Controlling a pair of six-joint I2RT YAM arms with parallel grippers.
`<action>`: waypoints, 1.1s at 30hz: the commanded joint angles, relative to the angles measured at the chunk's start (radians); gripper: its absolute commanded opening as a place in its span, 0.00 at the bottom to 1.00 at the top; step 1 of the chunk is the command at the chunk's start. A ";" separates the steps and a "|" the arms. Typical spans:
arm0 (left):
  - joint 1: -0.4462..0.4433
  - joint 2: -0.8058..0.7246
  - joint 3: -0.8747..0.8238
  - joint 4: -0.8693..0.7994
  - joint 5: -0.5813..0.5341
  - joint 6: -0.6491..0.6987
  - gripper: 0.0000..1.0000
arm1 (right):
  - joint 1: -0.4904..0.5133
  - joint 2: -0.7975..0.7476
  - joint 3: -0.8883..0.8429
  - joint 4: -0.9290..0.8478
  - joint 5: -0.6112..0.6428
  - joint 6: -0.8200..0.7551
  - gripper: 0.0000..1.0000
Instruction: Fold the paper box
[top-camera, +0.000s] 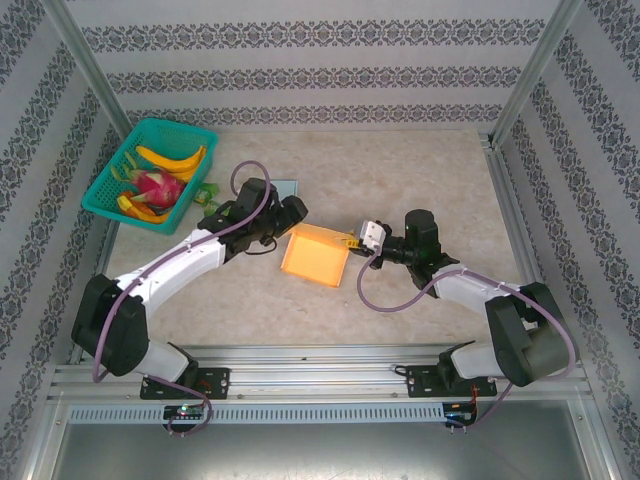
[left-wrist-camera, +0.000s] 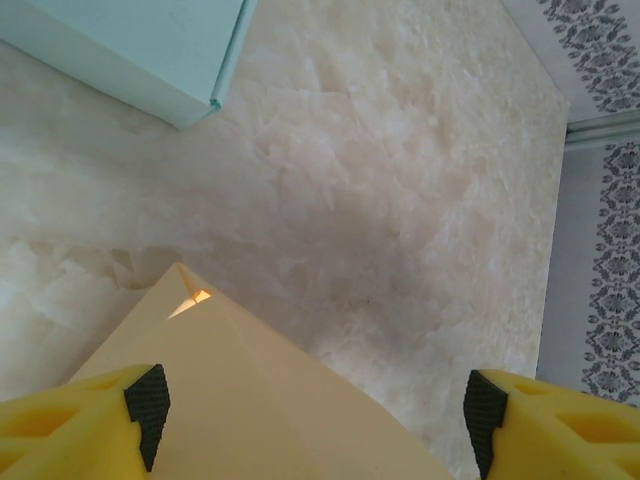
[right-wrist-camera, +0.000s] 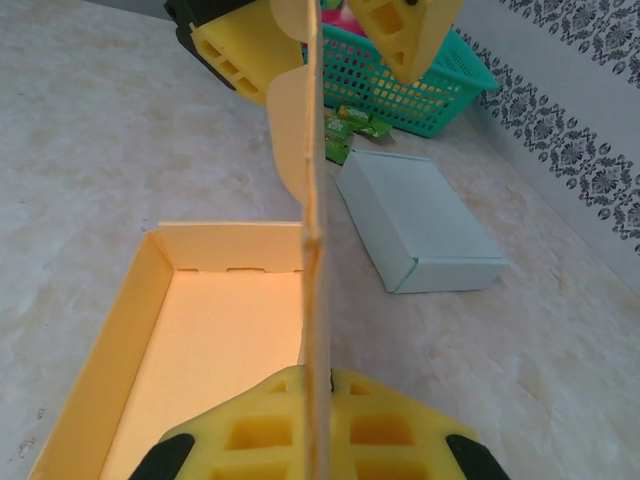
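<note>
Your yellow-orange paper box is sitting in the middle of the pale marble-patterned table, between the two arms, with its shallow tray lying open side up. Your right gripper is clamping its fingers tight on the near edge of the box's upright flap, which is standing on edge along the tray's far side. Your left gripper is hovering at the flap's far end with its fingers standing wide apart, one on each side of the paper and gripping nothing. A flat pale blue-green cardboard box is lying just beyond the tray. A teal plastic mesh basket holding yellow bananas and a pink dragon fruit is resting at the table's far left corner.
</note>
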 joint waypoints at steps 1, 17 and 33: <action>-0.038 0.015 0.021 0.018 0.030 -0.012 0.75 | 0.017 -0.017 -0.007 0.034 -0.012 -0.025 0.00; -0.060 0.071 -0.039 0.061 0.017 -0.019 0.48 | 0.081 -0.016 0.007 -0.115 0.096 -0.174 0.11; -0.061 0.011 -0.208 0.074 -0.089 -0.008 0.45 | 0.139 -0.114 -0.029 -0.191 0.240 -0.131 0.52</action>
